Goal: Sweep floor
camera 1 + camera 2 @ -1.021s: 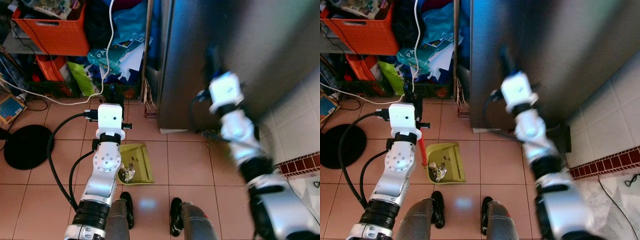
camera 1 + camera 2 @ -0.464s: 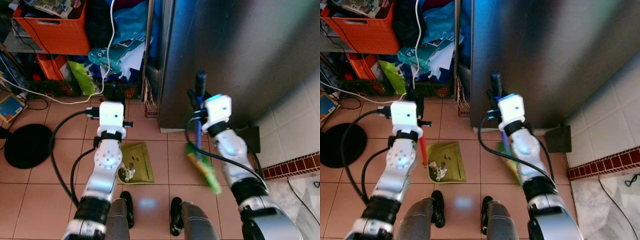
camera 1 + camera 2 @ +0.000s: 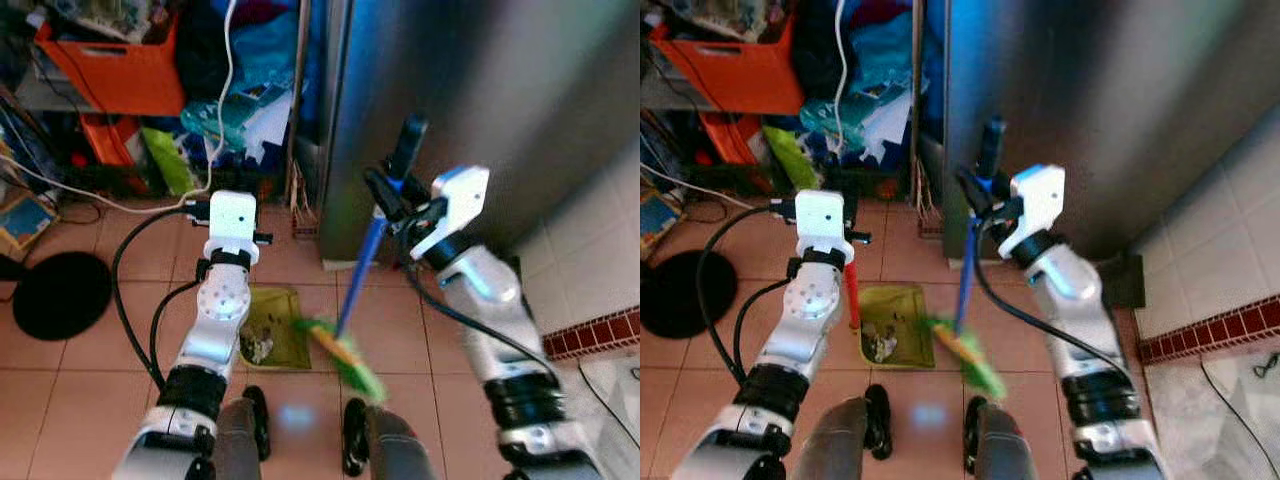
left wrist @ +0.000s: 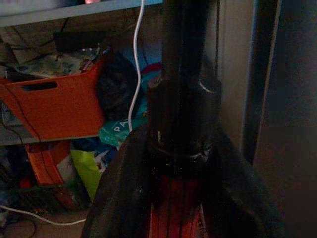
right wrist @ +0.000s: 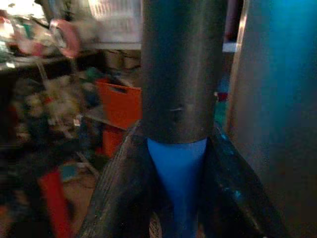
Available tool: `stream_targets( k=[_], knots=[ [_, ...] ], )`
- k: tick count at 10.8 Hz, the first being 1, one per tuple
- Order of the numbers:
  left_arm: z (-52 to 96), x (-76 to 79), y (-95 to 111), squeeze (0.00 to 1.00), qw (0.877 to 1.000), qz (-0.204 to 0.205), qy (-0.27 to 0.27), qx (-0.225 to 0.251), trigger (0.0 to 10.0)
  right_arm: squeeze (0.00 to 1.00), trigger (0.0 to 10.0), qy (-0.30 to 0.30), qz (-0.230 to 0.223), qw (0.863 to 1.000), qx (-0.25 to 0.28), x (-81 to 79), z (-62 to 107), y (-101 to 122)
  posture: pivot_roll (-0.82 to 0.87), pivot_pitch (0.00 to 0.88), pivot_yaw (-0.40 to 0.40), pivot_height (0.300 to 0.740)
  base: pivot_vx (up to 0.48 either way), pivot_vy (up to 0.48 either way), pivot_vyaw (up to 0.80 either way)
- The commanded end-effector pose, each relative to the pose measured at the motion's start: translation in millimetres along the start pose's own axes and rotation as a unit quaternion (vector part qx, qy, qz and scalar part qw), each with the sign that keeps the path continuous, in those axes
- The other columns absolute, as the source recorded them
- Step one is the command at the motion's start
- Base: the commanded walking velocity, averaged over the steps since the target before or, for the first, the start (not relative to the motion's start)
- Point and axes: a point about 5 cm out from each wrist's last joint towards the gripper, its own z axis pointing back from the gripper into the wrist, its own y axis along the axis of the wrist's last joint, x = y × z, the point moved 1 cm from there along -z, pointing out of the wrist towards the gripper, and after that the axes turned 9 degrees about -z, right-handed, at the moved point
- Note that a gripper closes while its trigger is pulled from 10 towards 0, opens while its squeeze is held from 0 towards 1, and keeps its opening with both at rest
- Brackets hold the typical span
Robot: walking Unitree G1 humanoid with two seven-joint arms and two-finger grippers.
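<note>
The right claw (image 3: 395,195) is clamped on the blue broom (image 3: 358,275), its green bristles (image 3: 345,358) on the floor just beside the dustpan (image 3: 275,325). The left claw (image 4: 178,198) grips the dustpan's red handle (image 3: 852,295), holding the pan on the tiles. Debris (image 3: 258,347) already lies in the pan, so the sweep looks well along; the last strokes and emptying probably remain.

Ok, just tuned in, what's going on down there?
The robot is sweeping. Its right hand grips a blue broom by the handle, with the green bristles on the tiles right beside the dustpan. Its left hand holds the dustpan's red upright handle. The pan sits flat on the floor in front of the robot's feet with some debris in it.
</note>
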Motion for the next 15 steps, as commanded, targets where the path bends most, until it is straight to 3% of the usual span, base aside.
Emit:
stream_targets(
  k=[1, 5, 7, 10, 15],
  knots=[
    [12.1, 10.5, -24, 0.0, 0.998, -0.007, -0.031, -0.054, 10.0, 0.0, 10.0, 0.026, -0.012, 0.999, 0.014, -5.5, -0.5, 13, -0.07, 0.138, -0.016, 0.74, 0.0, 0.0, 0.0],
    [12.4, 20.5, -35, 0.0, 0.996, -0.018, -0.059, -0.061, 10.0, 0.0, 10.0, -0.038, 0.021, 0.994, 0.097, 19.5, -14.6, 64, -0.08, 0.051, 0.011, 0.74, 0.0, 0.0, 0.0],
    [12.8, 24.2, -36, 0.0, 0.996, -0.02, -0.068, -0.062, 10.0, 0.0, 10.0, -0.082, 0.044, 0.989, 0.117, 34.6, -15.1, 67, -0.07, 0.013, 0.012, 0.74, 0.0, 0.0, 0.0],
    [11.6, 23.4, -33, 0.0, 0.996, -0.015, -0.076, -0.054, 10.0, 0.0, 10.0, -0.124, 0.091, 0.986, 0.072, 47.4, -9.9, 44, -0.07, 0.0, 0.021, 0.74, 0.0, 0.0, 0.0],
    [18.7, 17.4, -37, 0.0, 0.996, -0.03, -0.077, -0.039, 10.0, 0.0, 10.0, -0.169, 0.149, 0.974, -0.01, 50.7, 9.1, -5, -0.06, 0.015, 0.033, 0.74, 0.0, 0.0, 0.0]
  ],
)
